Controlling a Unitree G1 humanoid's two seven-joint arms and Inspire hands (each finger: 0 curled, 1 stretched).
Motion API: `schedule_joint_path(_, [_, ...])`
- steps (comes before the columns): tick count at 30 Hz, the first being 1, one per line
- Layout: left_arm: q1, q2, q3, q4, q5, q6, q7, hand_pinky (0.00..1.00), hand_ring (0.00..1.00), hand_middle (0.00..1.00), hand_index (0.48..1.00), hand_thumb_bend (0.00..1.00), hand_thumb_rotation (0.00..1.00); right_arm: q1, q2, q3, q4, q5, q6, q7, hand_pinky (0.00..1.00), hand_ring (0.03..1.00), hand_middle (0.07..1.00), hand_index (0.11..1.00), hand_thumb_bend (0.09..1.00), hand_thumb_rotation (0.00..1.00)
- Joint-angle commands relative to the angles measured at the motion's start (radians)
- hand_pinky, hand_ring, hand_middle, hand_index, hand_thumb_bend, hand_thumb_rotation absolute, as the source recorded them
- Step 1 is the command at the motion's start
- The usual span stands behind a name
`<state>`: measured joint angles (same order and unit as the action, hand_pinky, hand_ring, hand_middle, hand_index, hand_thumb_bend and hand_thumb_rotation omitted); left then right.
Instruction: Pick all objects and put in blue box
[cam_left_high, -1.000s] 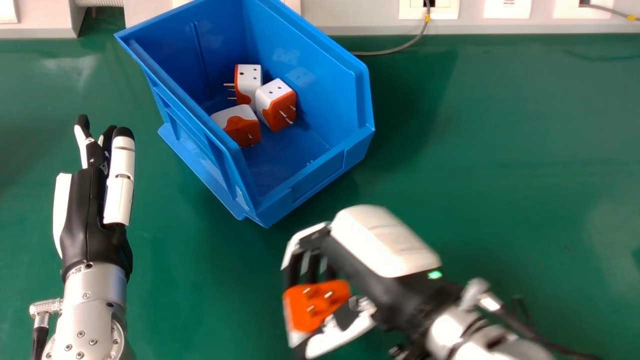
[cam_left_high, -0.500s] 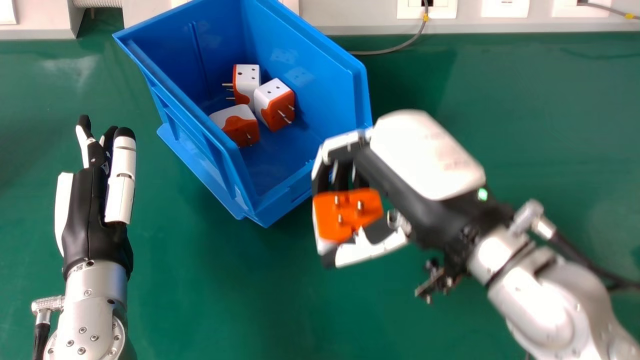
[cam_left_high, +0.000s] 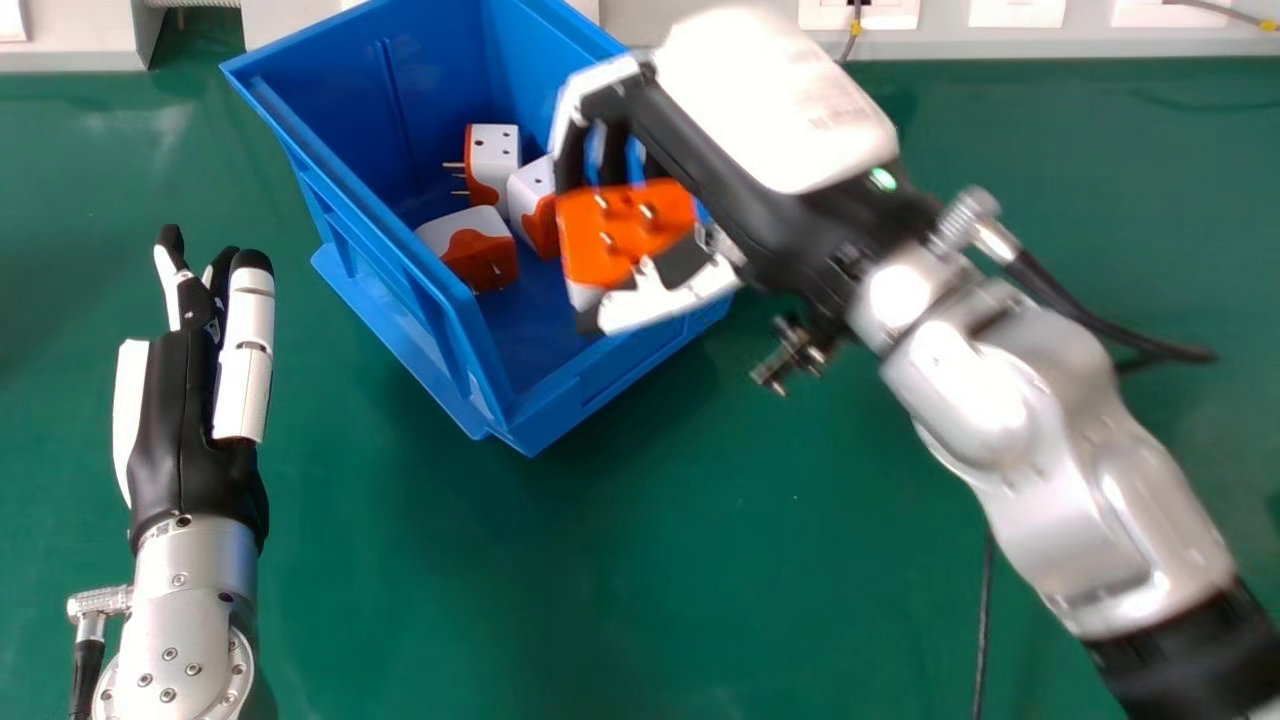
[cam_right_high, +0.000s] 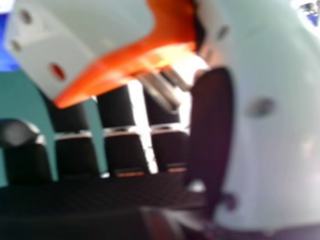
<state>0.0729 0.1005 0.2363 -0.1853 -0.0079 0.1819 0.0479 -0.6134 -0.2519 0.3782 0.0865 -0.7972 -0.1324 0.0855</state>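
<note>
Blurred print on right hand

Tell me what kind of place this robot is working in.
Probably a lab or test workspace: a green-topped table with pale wall sockets behind it, and a silver-armed robot's black and white right hand holding an orange and white plug adapter.

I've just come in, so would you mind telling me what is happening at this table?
The right robot hand holds an orange and white plug adapter above the near right part of the blue box. Three similar adapters already lie inside. The left robot hand is idle beside the box, its fingers straight.
</note>
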Motion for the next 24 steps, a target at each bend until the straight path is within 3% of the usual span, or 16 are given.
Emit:
schedule_joint_path(1, [-0.005, 0.007, -0.003, -0.014, 0.002, -0.022, 0.002, 0.96, 0.97, 0.97, 0.975, 0.25, 0.9, -0.106, 0.032, 0.012, 0.076, -0.019, -0.013, -0.06, 0.04, 0.082, 0.149, 0.469, 0.486, 0.15])
schedule_joint_path(5, [0.001, 0.007, -0.006, -0.018, 0.004, -0.025, 0.002, 0.95, 0.97, 0.97, 0.974, 0.25, 0.9, -0.217, 0.08, 0.037, 0.225, -0.029, 0.012, -0.071, 0.04, 0.081, 0.147, 0.469, 0.487, 0.15])
schedule_joint_path(10, [0.016, 0.001, -0.008, -0.039, 0.0, -0.022, 0.0, 0.95, 0.97, 0.97, 0.974, 0.25, 0.9, -0.318, 0.131, 0.066, 0.371, -0.042, 0.053, -0.087, 0.05, 0.087, 0.16, 0.469, 0.487, 0.15])
schedule_joint_path(17, [0.032, 0.0, -0.009, -0.055, -0.002, -0.026, -0.003, 0.95, 0.97, 0.97, 0.973, 0.25, 0.9, -0.482, 0.203, 0.125, 0.645, -0.064, 0.067, -0.187, 0.04, 0.08, 0.144, 0.469, 0.488, 0.15])
schedule_joint_path(20, [0.033, -0.002, -0.007, -0.064, -0.014, -0.017, -0.008, 0.95, 0.97, 0.97, 0.973, 0.25, 0.9, -0.55, 0.227, 0.149, 0.776, -0.07, 0.068, -0.215, 0.03, 0.077, 0.142, 0.471, 0.491, 0.15])
schedule_joint_path(24, [0.043, -0.005, -0.006, -0.069, -0.022, -0.027, -0.013, 0.96, 0.97, 0.97, 0.977, 0.25, 0.9, -0.616, 0.247, 0.18, 0.915, -0.074, 0.05, -0.25, 0.03, 0.073, 0.137, 0.476, 0.5, 0.14])
